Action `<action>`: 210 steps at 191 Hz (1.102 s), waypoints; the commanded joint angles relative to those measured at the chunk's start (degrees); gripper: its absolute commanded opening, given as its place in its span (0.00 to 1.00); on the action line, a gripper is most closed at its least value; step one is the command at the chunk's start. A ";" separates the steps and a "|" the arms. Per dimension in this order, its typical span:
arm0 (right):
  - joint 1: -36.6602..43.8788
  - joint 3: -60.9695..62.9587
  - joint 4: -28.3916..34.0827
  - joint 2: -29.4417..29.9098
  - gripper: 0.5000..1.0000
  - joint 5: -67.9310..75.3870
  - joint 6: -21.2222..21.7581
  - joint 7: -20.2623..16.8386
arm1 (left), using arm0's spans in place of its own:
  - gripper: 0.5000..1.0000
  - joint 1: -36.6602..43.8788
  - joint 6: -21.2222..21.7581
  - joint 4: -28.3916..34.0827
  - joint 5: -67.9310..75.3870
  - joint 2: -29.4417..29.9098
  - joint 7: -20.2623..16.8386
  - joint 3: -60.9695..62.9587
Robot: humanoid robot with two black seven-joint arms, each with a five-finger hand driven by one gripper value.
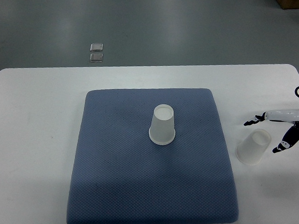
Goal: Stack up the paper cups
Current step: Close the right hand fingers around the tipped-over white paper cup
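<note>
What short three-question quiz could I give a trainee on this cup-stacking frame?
1. True or false: both paper cups stand on the blue mat.
2. Which hand is in view, and is it holding anything?
3. Multiple choice: the cup on the mat is A) mouth down, B) lying on its side, C) nested in another cup.

Key
1. False. One cup is on the mat; the cup off the mat sits on the white table, right of the mat.
2. The right hand, from the right edge; its fingers are spread around that cup's far end, not closed on it.
3. A.
</note>
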 commanded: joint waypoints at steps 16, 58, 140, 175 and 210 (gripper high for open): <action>-0.84 -0.06 -0.18 1.36 0.82 0.05 -1.45 0.00 | 1.00 0.00 0.01 0.03 0.00 0.00 0.00 -0.01; -0.93 -0.32 -0.36 1.45 0.64 -0.66 -1.45 0.00 | 1.00 0.00 0.01 0.03 0.00 0.00 0.00 -0.01; -1.28 -0.32 -0.36 1.36 0.46 -0.83 -2.06 0.00 | 1.00 0.00 0.01 0.03 0.00 0.00 0.00 -0.01; -1.02 -0.23 -0.36 1.19 0.45 -0.48 -2.06 0.00 | 1.00 0.00 0.01 0.03 0.00 0.00 0.00 0.07; 1.00 0.56 -0.36 0.40 0.45 -0.13 -1.36 0.00 | 1.00 0.00 0.01 0.03 0.00 0.00 0.00 -0.01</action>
